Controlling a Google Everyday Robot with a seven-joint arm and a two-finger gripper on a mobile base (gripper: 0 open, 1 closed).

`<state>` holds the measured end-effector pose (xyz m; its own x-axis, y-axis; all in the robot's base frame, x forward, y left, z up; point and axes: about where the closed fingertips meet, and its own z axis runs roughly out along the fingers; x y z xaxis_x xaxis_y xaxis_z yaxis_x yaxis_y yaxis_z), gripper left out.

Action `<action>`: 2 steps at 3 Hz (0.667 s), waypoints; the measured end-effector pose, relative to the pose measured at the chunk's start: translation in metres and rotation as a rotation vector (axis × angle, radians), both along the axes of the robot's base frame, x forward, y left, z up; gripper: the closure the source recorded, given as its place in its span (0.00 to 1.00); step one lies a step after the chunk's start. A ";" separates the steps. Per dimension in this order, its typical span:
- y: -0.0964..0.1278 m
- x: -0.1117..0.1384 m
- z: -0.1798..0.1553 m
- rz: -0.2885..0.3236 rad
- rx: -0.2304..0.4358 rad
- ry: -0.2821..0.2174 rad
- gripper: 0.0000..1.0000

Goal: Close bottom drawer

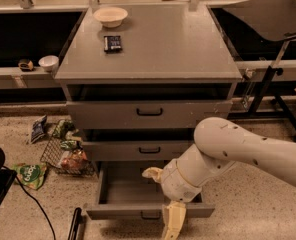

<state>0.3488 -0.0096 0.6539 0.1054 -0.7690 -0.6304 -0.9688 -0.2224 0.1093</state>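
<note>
open bottom drawer [122,193], hand [163,199] at its front

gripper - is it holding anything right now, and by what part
Nothing is held. The gripper hangs open at the bottom drawer: one finger over the tray, the other in front of the low front panel, clamped on nothing.

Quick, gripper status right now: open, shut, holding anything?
Gripper: open, holding nothing, fingers spread at the front of the pulled-out bottom drawer.
</note>
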 end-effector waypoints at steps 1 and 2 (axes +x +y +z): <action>0.002 -0.007 -0.056 0.008 -0.078 0.036 0.00; 0.006 -0.002 -0.136 0.004 -0.132 0.073 0.00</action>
